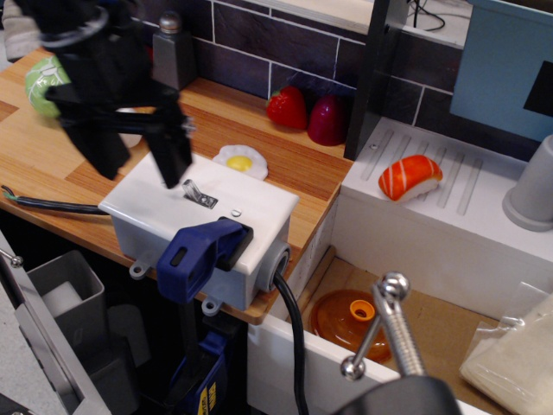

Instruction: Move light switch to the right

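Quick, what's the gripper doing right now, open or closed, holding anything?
Gripper: open, holding nothing; its right finger is just left of the light switch.

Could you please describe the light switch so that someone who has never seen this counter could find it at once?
Start at the white box clamped to the front edge of the wooden counter by a blue clamp. On its top face sits a small metal plate with the light switch, a short silver-grey lever just beside the black gripper. It is the only metal part standing up from the white lid; the fried egg lies behind the box.
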Controlling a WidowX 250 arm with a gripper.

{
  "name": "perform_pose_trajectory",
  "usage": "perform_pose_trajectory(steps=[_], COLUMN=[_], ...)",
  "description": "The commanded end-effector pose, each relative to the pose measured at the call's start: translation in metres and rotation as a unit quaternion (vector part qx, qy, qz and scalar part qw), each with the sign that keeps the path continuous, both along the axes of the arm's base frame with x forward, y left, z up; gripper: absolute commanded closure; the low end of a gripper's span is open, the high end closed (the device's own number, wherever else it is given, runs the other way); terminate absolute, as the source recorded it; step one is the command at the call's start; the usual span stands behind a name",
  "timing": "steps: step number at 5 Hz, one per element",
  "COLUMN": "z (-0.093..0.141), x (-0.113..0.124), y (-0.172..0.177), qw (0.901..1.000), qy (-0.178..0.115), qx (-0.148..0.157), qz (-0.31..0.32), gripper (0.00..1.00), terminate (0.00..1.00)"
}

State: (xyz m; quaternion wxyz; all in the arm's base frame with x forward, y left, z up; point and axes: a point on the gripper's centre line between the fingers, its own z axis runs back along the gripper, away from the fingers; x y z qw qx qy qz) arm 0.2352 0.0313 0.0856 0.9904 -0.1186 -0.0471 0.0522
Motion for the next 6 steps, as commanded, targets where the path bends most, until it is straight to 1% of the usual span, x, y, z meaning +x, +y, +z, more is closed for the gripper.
perform_pose_trajectory(steps=[1, 2, 3, 4, 5, 6], z=[-0.004, -0.009, -0.014, -0.016, -0.015, -0.011], x=[0.018, 0.027, 0.031, 0.024, 0.023, 0.024], y=[-0.016, -0.025, -0.045, -0.064, -0.073, -0.072], qw=[0.9999, 0.9998, 0.9998, 0.9999, 0.9999, 0.9999], qy=[-0.004, -0.001, 0.008, 0.002, 0.003, -0.001], qx=[0.012, 0.013, 0.011, 0.013, 0.010, 0.015], qz=[0.010, 0.018, 0.015, 0.006, -0.001, -0.003], gripper=[0.00, 0.00, 0.00, 0.00, 0.00, 0.00], terminate=[0.00, 0.00, 0.00, 0.00, 0.00, 0.00])
